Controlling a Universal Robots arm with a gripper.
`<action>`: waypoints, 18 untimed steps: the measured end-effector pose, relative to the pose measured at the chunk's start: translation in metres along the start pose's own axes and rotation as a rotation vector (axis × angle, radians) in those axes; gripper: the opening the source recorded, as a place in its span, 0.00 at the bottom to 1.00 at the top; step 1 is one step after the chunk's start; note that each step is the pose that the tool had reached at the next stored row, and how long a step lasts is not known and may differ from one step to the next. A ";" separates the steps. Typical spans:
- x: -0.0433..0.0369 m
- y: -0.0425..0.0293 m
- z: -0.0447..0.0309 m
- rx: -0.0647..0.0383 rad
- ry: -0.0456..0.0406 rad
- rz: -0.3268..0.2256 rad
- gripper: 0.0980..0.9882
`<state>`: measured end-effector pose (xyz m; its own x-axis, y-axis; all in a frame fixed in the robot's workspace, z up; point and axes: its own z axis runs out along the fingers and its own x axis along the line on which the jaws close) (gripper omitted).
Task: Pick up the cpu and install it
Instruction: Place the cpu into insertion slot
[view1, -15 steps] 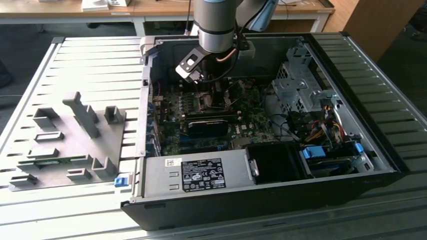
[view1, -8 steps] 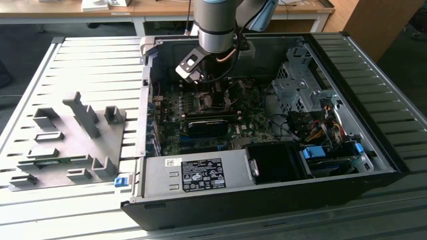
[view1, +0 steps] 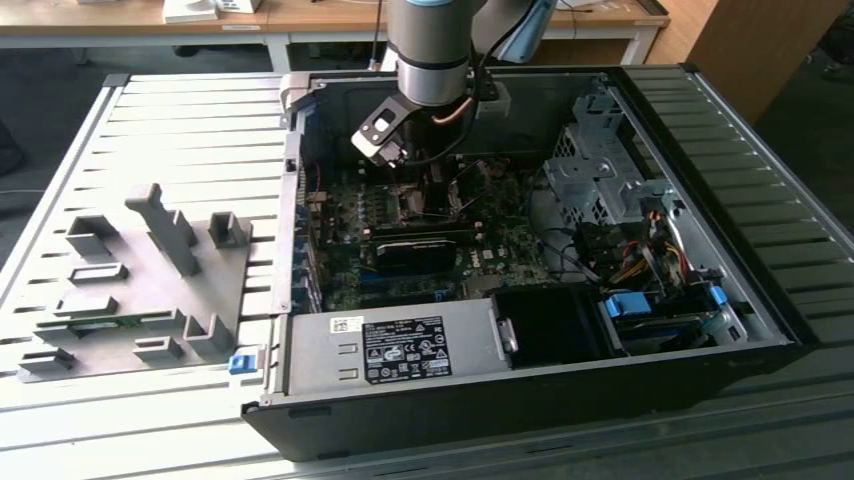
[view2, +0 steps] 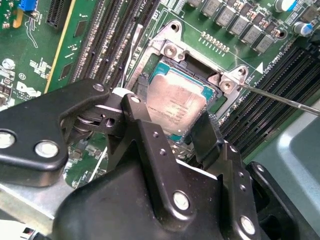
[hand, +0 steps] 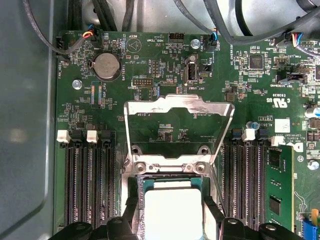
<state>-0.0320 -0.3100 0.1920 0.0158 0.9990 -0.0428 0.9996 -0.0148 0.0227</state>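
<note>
Silver-grey metal marks the cpu (view2: 176, 97), which lies directly between the two fingers (view2: 206, 131) of the tool (view2: 175, 114) in the second wrist view. We see one finger beside each of two opposite edges of the chip, with a small gap visible on either side. From this we judge the tool open around the cpu. The chip is square, so it has no long axis. Its edges run parallel to the socket frame (view2: 172, 49) beneath it. We cannot tell whether the cpu is fully seated in the socket or held just above it.

In the first wrist view, the load plate (hand: 150, 106) stands swung open on the side of the socket away from the tool, clear of the chip. Memory slots (hand: 87, 180) flank the socket on both sides.

In the exterior view, the arm (view1: 434, 60) reaches down into the open computer case (view1: 534, 410), which rests on the slatted surface (view1: 174, 120). The grey fixture blocks (view1: 160, 270) lie well apart from the tool, to the exterior view's left of the case.

We judge the governing relation to be vertical: tool, cpu and socket stack on one line, with no sideways offset visible.
</note>
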 end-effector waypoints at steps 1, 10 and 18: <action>0.0002 -0.0001 0.0002 0.000 0.0002 0.000 0.59; 0.0018 0.0005 0.0003 0.000 0.0004 0.004 0.59; 0.0010 0.0006 -0.0022 0.000 0.0009 -0.004 0.59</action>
<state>-0.0315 -0.3089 0.1941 0.0121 0.9990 -0.0420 0.9997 -0.0111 0.0226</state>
